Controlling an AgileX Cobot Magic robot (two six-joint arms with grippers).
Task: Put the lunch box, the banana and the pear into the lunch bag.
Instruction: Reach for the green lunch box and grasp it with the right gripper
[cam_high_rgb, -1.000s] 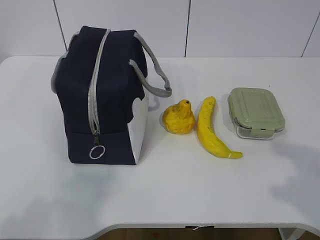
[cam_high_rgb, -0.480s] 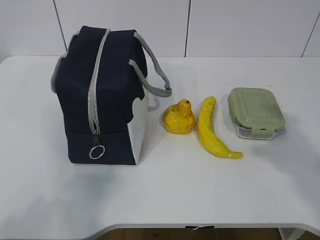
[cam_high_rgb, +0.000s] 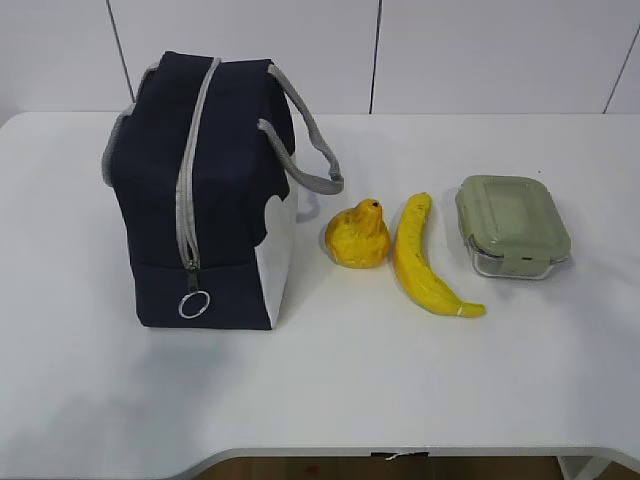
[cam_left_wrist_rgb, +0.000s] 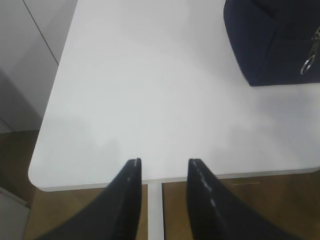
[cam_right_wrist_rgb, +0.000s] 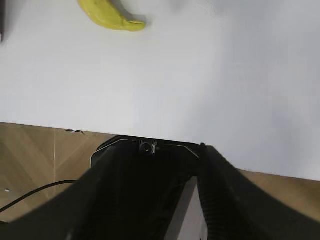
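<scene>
On the white table (cam_high_rgb: 330, 390) in my exterior view, the bag (cam_high_rgb: 205, 195) stands upright at the left, its grey zipper (cam_high_rgb: 190, 170) running down the near face and closed as far as I can see, with the ring pull (cam_high_rgb: 193, 304) hanging low near the base. Its grey handles (cam_high_rgb: 305, 140) droop toward the right. Just right of the bag sits the pear (cam_high_rgb: 358, 235), stem end up, apart from the bag's white side panel. Beside it lies the banana (cam_high_rgb: 425, 262), curved, its pale tip pointing right and toward me; it is close to the pear, and I cannot tell whether they touch. Right of the banana rests the box (cam_high_rgb: 512, 225), green lid on, flat on the table. No arm shows in this view.

In my left wrist view, the left gripper (cam_left_wrist_rgb: 164, 167) hovers over the table's near left edge, its two dark fingers (cam_left_wrist_rgb: 131, 195) spread with a clear gap and nothing between them. The bag's lower corner (cam_left_wrist_rgb: 272, 42) and its ring pull (cam_left_wrist_rgb: 306, 66) sit at the upper right, well apart from the gripper.

In my right wrist view, the right gripper (cam_right_wrist_rgb: 150, 200) is a dark blur at the bottom, over the table's front edge; it is partly open. The banana's tip (cam_right_wrist_rgb: 112, 15) shows at the top left, well away from it.
</scene>
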